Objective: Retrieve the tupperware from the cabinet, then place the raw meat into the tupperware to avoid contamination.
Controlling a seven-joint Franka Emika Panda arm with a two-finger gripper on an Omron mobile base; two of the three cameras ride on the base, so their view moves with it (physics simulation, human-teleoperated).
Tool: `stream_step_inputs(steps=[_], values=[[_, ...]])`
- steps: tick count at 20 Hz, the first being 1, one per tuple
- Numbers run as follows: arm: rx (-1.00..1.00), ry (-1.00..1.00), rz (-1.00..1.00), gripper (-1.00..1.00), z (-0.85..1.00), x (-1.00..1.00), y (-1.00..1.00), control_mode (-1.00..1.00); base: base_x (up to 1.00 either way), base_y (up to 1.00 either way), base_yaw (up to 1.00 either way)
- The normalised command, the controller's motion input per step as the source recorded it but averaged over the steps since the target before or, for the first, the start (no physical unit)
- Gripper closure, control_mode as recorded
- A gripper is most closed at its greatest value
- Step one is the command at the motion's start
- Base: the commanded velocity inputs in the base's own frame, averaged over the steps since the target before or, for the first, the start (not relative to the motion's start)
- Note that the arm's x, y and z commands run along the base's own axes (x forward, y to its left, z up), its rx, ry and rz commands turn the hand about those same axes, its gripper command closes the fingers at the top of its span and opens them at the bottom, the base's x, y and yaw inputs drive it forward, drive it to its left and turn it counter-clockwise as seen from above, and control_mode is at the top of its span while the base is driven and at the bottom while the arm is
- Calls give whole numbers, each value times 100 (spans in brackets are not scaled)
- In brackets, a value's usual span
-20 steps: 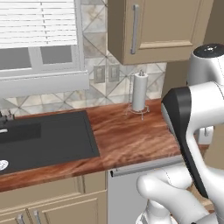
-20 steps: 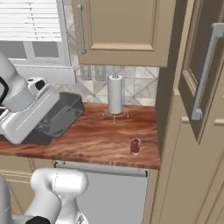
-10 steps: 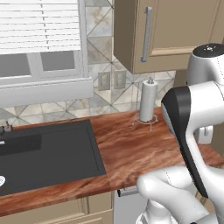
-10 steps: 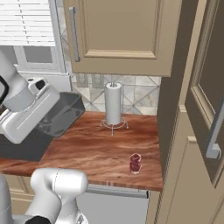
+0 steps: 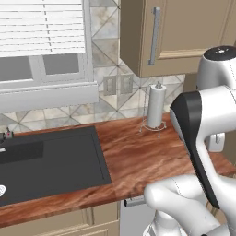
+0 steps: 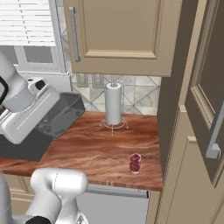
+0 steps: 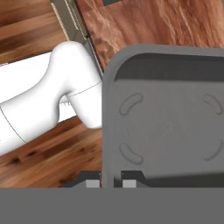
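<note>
Tupperware [image 7: 166, 127] already in the jaws, which are clamped on its near wall at 6 o'clock in hand view; in right base view it hangs at 9 o'clock over the bench [image 6: 92, 151]. Looks light, stiff, smooth plastic, so the thin-rim grip could slip if tilted. Raw meat [image 6: 135, 162] sits on the bench front at 5 o'clock, near the cabinet [image 6: 192, 144]; probably soft, slippery, best pinched across its middle. Paper towel holder [image 6: 113, 105] further back.

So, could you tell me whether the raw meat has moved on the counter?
No. The raw meat keeps its spot right of the paper towel holder, near the counter edge; only the camera shifted.
</note>
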Motion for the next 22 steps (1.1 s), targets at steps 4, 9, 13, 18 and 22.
stream_step_inputs(steps=[4, 9, 13, 18, 22], values=[[0, 0, 0, 100, 0, 0, 0, -100, 0, 0, 0], [0, 0, 0, 100, -3, 13, 0, -100, 0, 0, 0], [0, 0, 0, 100, -20, 40, 0, -100, 0, 0, 0], [1, 0, 0, 100, -30, 54, 0, -100, 0, 0, 0], [3, 0, 0, 100, -35, 56, 0, -100, 0, 0, 0]])
